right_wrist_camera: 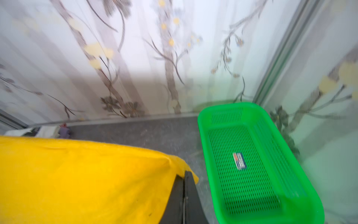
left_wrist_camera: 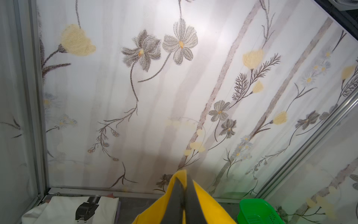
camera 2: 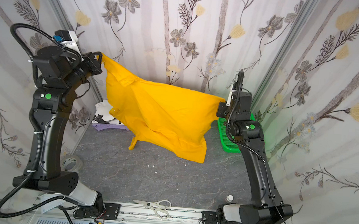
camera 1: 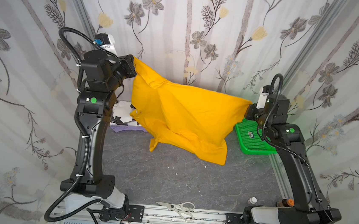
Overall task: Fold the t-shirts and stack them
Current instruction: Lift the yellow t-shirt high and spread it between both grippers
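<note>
While the mustard-yellow t-shirt [camera 1: 180, 114] hangs spread in the air between the two arms, each end of its upper edge is pinched in a pair of jaws. The left jaws, seen from the left wrist, are pressed fully together on a fold of yellow cloth, and the right jaws are likewise closed on the opposite corner, just beside the green basket [camera 1: 253, 139]. That held edge is the shirt's long axis at this moment. In both top views it runs across the scene from the left arm [camera 1: 93, 118] to the right arm [camera 1: 297, 171], with the left end up by the back curtain and the right end lower in the view. The body of the shirt drapes down from that line toward the grey worktop [camera 1: 168, 178], its lowest corner on the right-hand side; whether that corner touches the surface cannot be told. A white printed t-shirt [camera 1: 122, 107] and a pale lavender t-shirt [camera 1: 126, 129] lie folded in a stack at the back left, partly behind the yellow one. Bare worktop lies in front of the hanging cloth, toward the arm bases, so laying it flat would probably mean bringing both ends forward and down together, keeping the edge taut.
</note>
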